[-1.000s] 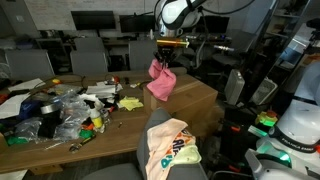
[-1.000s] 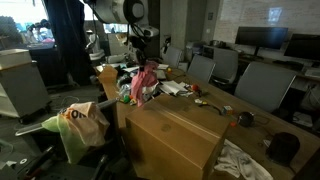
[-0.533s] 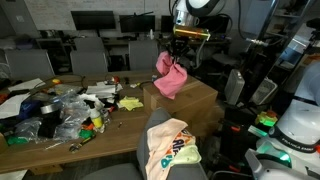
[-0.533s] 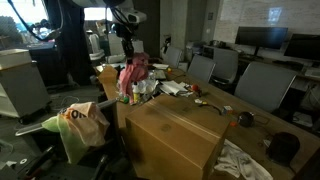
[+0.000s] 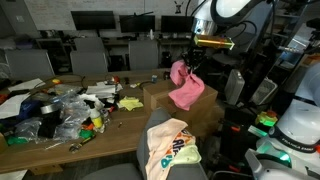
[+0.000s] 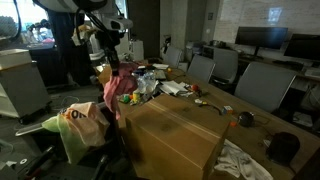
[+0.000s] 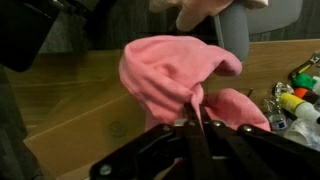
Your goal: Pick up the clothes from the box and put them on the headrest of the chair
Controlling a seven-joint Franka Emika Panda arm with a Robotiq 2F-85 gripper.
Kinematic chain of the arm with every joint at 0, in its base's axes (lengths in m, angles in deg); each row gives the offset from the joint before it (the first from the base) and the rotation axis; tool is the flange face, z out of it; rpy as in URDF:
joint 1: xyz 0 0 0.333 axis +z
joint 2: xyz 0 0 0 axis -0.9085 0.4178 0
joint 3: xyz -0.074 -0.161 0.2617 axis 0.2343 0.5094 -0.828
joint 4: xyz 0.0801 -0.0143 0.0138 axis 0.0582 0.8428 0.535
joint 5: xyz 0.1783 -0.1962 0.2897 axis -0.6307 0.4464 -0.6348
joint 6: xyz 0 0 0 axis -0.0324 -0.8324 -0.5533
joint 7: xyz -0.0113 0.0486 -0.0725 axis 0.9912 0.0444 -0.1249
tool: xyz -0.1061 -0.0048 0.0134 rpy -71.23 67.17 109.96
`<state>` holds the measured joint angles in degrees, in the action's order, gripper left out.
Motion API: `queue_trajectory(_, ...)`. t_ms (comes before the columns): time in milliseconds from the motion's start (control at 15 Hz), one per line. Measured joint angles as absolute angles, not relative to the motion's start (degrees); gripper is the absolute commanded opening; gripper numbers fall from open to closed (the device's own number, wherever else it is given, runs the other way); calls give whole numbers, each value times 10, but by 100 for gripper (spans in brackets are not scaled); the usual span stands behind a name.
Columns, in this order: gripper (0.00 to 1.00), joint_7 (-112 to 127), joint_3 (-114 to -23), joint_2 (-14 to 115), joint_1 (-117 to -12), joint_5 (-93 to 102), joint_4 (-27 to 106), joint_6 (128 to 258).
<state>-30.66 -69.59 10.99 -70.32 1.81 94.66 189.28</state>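
Cluttered table (image 5: 60, 110) far left, then the box (image 5: 155, 98). The pink cloth (image 5: 186, 88) hangs clear of it, pinched at its top by the gripper (image 5: 194, 66), jaws closed tight, ready to carry to the draped headrest (image 5: 168, 138) at seven o'clock.

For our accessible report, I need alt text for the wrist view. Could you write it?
The claw, at the bottom edge, is shut on a bunched pink cloth. Behind it lies a brown cardboard box, with colourful clutter at the right edge.
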Motion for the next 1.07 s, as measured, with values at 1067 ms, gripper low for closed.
queue_trajectory(1067, 1, -273, -857, 34, -671, 36, 1040, 1870)
